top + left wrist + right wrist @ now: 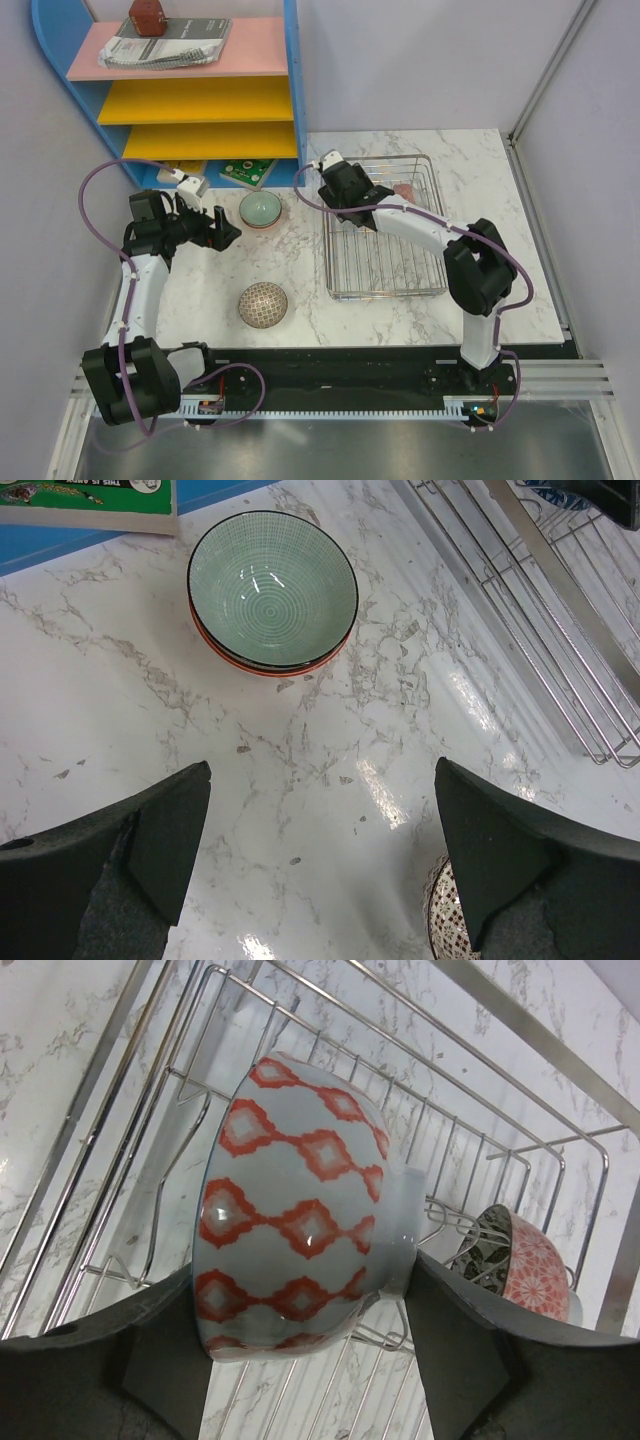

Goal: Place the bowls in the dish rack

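A red-and-white patterned bowl (300, 1200) is on its side over the dish rack (330, 1020). My right gripper (300, 1280) is opening around it, one finger at the rim and one at the foot. In the rack's far corner a second bowl (525, 1260), pink outside and dark patterned inside, leans on the tines. From above, that gripper (345, 185) is over the rack's (385, 265) back left part. My left gripper (228, 232) is open and empty above the marble. A pale green bowl (272, 588) tops a stack beyond it. A beige mesh bowl (262, 304) sits nearer.
A blue shelf unit (190, 90) with pink and yellow shelves stands at the back left, with a notebook (165, 45) on top. A green book (248, 172) lies at its foot, close behind the green bowl. The rack's left side (540, 610) runs along my left gripper's right.
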### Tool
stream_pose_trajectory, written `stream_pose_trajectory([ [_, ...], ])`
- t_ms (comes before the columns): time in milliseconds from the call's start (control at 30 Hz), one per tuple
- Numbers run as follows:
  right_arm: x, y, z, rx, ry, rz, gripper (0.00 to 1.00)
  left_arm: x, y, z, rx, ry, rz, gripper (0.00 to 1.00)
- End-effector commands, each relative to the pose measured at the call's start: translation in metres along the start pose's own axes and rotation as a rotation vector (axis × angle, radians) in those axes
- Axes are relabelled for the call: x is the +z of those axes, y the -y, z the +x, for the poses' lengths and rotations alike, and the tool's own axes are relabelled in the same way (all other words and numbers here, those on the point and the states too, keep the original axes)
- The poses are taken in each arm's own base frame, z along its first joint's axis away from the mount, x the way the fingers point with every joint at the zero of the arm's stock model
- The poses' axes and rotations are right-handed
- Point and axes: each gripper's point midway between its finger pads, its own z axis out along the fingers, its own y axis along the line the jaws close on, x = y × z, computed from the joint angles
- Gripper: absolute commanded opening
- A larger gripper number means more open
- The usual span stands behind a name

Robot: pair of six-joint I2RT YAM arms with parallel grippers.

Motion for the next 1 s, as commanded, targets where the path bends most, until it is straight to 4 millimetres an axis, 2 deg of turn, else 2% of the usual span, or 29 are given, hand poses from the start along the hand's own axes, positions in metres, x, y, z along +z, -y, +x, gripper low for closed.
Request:
stream_pose_trajectory([
  [0,0.001,-0.020,-0.007,-0.020,0.005,-0.051,0.78,-0.003,0.001,-0.011,0.049,0.047,0.004,1.00],
  [200,0.006,-0.023,-0.001,-0.033,-0.015,-0.045,0.89,-0.003,0.002,-0.010,0.052,0.045,0.008,1.00],
  [233,0.007,-0.024,-0.001,-0.033,-0.016,-0.047,0.94,-0.003,0.001,-0.009,0.052,0.044,0.008,1.00],
  [300,0.007,-0.023,-0.003,-0.035,-0.016,-0.046,0.98,-0.003,0.001,-0.010,0.055,0.046,0.009,1.00],
  [433,0.002,-0.016,-0.011,-0.047,-0.006,-0.031,0.98,-0.002,0.002,-0.009,0.057,0.043,0.016,1.00],
  [667,-0.026,0.013,-0.048,-0.035,0.082,0.023,0.98,-0.002,0.013,0.000,0.081,0.004,0.092,1.00],
  [800,-0.039,0.028,-0.058,-0.032,0.111,0.050,0.98,-0.004,0.013,0.012,0.143,-0.026,0.098,1.00],
  [967,-0.049,0.044,-0.063,-0.013,0.132,0.064,0.98,-0.003,0.021,0.037,0.152,-0.091,0.156,1.00],
])
